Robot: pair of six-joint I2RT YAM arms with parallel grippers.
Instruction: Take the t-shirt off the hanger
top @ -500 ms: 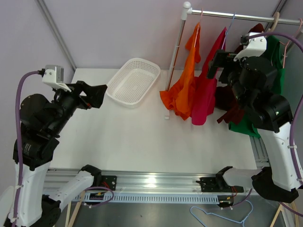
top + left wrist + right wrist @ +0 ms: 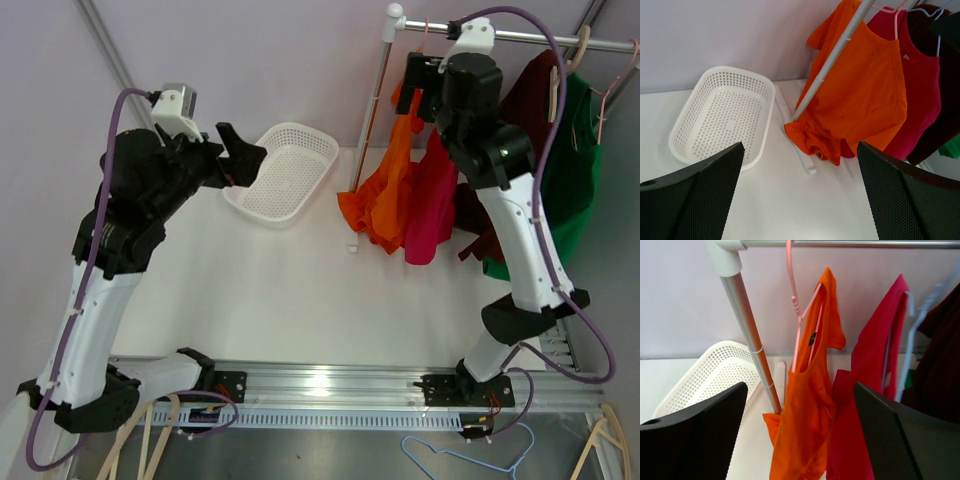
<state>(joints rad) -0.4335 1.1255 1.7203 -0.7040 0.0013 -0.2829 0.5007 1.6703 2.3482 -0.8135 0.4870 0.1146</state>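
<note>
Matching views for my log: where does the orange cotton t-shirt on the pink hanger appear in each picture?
Top external: orange t-shirt upper centre-right, hanging from the rail.
Left wrist: t-shirt upper right, behind the slanting white pole.
Right wrist: t-shirt centre, on its pink hanger.
Shared landmark: white perforated plastic basket, left of it everywhere.

Orange cotton t-shirt (image 2: 390,180) is hanging on a pink hanger (image 2: 425,33) at the left end of the white metal clothes rail (image 2: 372,100). Right gripper (image 2: 411,85) is hovering just right of the rail's post. White perforated plastic basket (image 2: 285,185) is lying left of the rail, with the left gripper (image 2: 248,162) further left.
</note>
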